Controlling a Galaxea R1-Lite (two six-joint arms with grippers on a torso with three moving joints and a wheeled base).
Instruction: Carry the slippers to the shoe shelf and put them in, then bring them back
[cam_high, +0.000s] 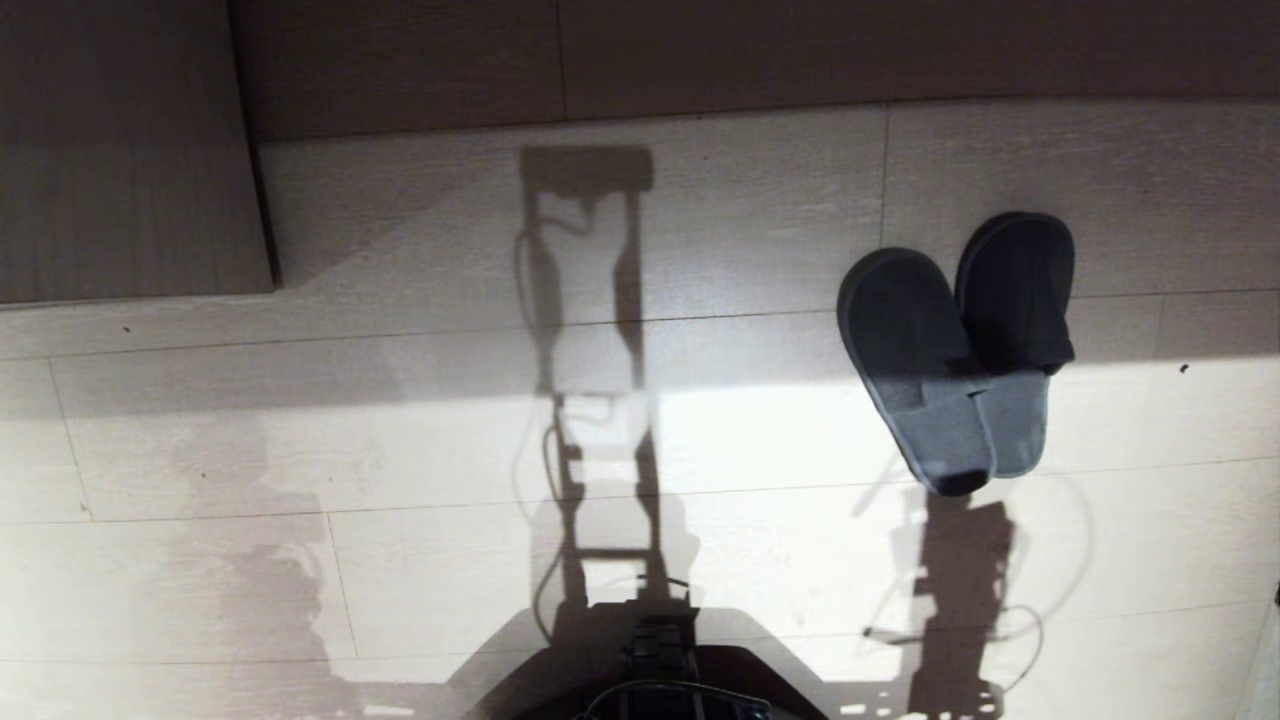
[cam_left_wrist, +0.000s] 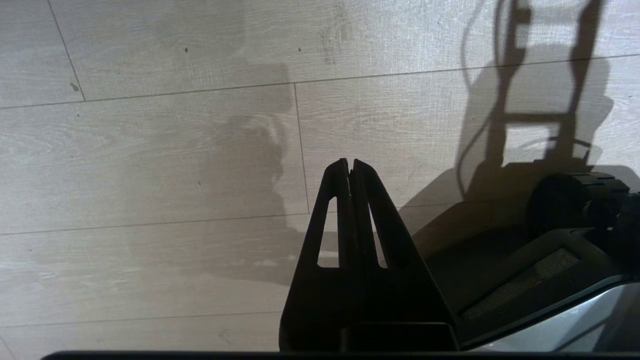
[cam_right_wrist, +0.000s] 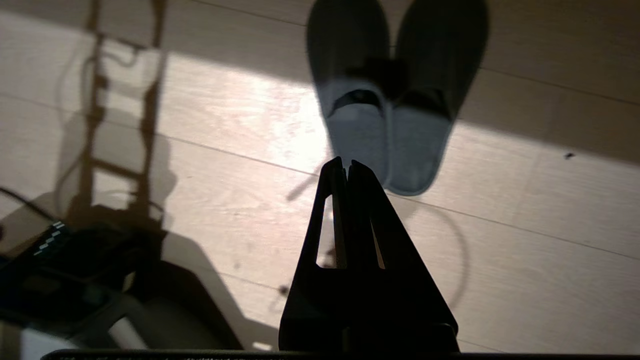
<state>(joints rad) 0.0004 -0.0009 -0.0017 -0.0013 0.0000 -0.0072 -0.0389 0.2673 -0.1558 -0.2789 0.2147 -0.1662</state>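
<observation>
slippers lie side by side on the wooden floor at your right, long axis running away from the right gripper, pressed together and empty just short of their heels, so it is nearer than the left gripper, also pressed together.

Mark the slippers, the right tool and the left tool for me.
slippers (cam_high: 925, 360): head view, upper of the left slipper.
right tool (cam_right_wrist: 347, 167): right wrist view, closed tips.
left tool (cam_left_wrist: 349, 166): left wrist view, closed tips.
</observation>
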